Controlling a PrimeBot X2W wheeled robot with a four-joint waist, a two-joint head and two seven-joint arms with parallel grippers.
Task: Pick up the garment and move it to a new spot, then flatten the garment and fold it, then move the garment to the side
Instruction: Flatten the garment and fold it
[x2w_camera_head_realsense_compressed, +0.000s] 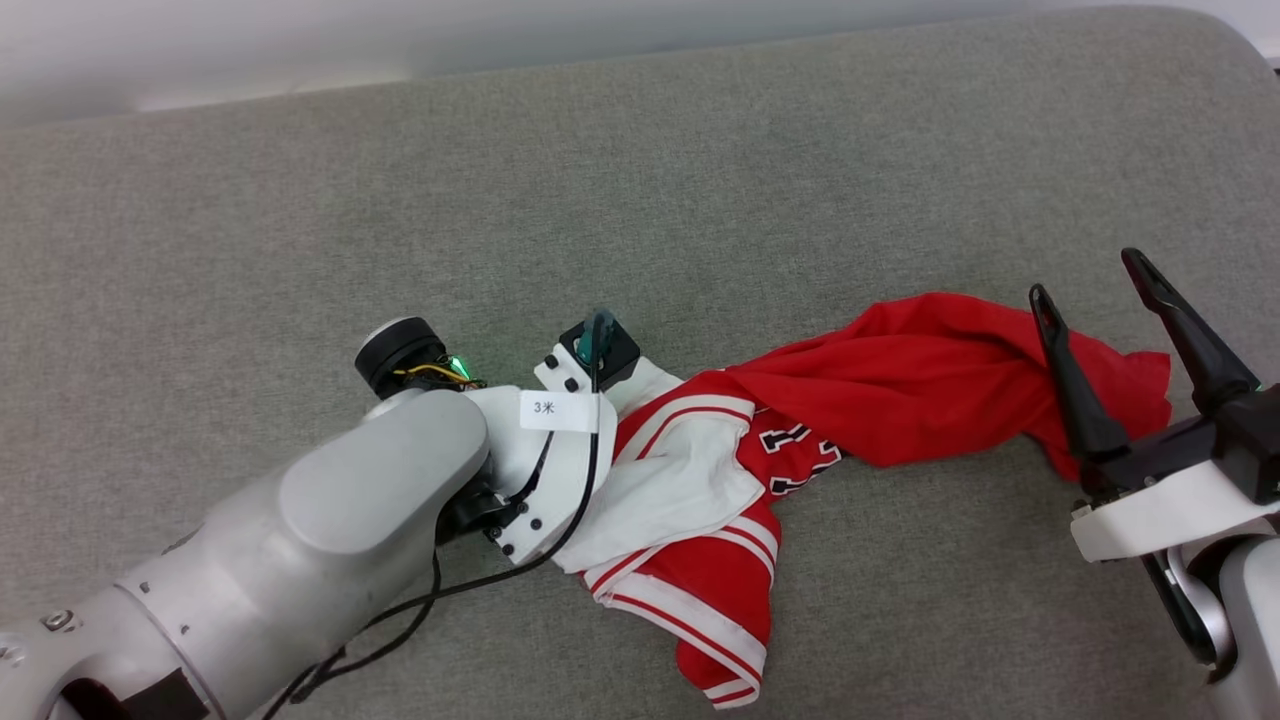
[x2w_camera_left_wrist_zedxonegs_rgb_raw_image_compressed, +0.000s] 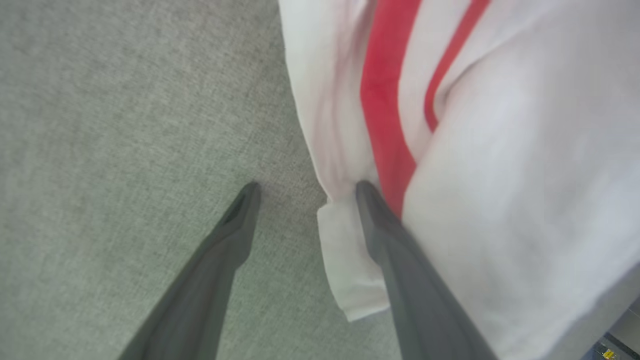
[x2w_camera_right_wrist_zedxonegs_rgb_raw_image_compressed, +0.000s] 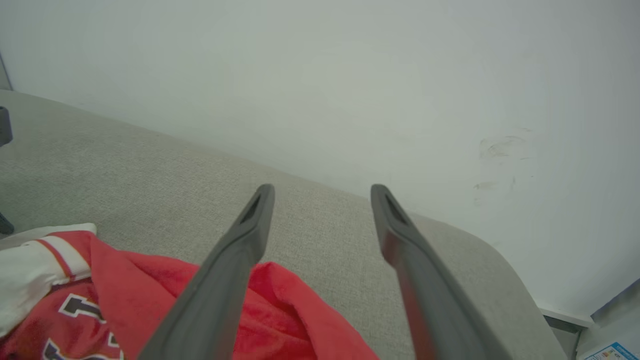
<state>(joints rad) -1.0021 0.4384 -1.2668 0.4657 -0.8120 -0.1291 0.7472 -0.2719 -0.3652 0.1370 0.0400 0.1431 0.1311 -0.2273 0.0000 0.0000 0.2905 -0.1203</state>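
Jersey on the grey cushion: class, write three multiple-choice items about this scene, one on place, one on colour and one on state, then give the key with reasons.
1. Where does the jersey lie?
A. On the floor.
B. On the grey cushion, between the left gripper and the right gripper.
C. Draped over a chair back.

2. What colour is its sleeve?
A. Blue.
B. White.
C. Black.

3. How do both grippers stand?
A. Open.
B. Shut on the jersey.
C. Shut on nothing.

Key:
1 B: the head view shows it crumpled on the cushion between the arms.
2 B: the sleeve is white with red-striped trim.
3 A: each wrist view shows the jaws wide apart.
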